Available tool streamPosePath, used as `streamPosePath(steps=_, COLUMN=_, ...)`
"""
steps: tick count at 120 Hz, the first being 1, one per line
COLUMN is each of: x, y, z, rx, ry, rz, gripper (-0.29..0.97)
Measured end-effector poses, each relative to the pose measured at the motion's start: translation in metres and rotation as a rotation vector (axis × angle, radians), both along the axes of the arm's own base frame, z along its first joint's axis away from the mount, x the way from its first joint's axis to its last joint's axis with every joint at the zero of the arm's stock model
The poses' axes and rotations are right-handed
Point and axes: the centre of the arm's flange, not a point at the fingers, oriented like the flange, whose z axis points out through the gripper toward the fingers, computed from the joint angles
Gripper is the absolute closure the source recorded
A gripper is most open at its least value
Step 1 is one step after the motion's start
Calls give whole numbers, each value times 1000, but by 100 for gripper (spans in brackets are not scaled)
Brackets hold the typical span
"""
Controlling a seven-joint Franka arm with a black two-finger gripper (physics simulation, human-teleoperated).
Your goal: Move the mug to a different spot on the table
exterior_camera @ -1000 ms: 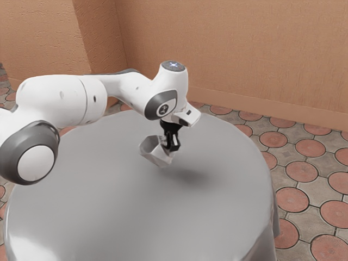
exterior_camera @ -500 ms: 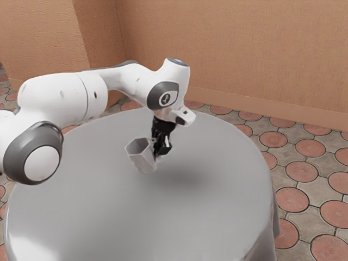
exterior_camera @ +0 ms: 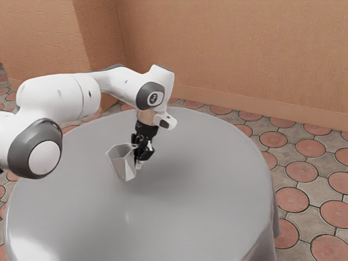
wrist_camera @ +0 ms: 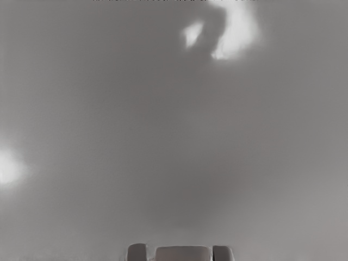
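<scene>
Pinching a pale grey faceted mug [exterior_camera: 122,163] by its right side as the exterior view shows it, the black two-finger tool [exterior_camera: 140,155] holds it tilted, mouth leaning toward the exterior view's left. The mug seems to hang just clear of the round grey bench [exterior_camera: 217,206], over its middle. Because the grip sits off-centre, the mug can swing or slip, so the carry should be smooth and unhurried. For a good set-down I would level the wrist first so the base meets the bench flat. Then descend slowly well inside the rim, and let go only once the base is fully resting.
</scene>
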Motion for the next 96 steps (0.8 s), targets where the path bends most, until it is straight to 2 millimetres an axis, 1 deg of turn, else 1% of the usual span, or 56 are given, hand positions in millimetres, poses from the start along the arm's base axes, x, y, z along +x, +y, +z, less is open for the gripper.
streamPosePath(steps=29, x=7, y=24, z=-11, rx=-8, ry=-4, rz=45, gripper=78)
streamPosePath(steps=52, x=12, y=26, z=-14, rx=-13, ry=-15, rz=53, gripper=78)
streamPosePath(steps=65, x=14, y=30, z=-18, rx=-13, ry=-20, rz=61, gripper=78)
streamPosePath(steps=81, x=15, y=37, z=-26, rx=-13, ry=-21, rz=71, gripper=78)
streamPosePath(steps=96, x=16, y=39, z=-32, rx=-14, ry=-24, rz=75, gripper=78)
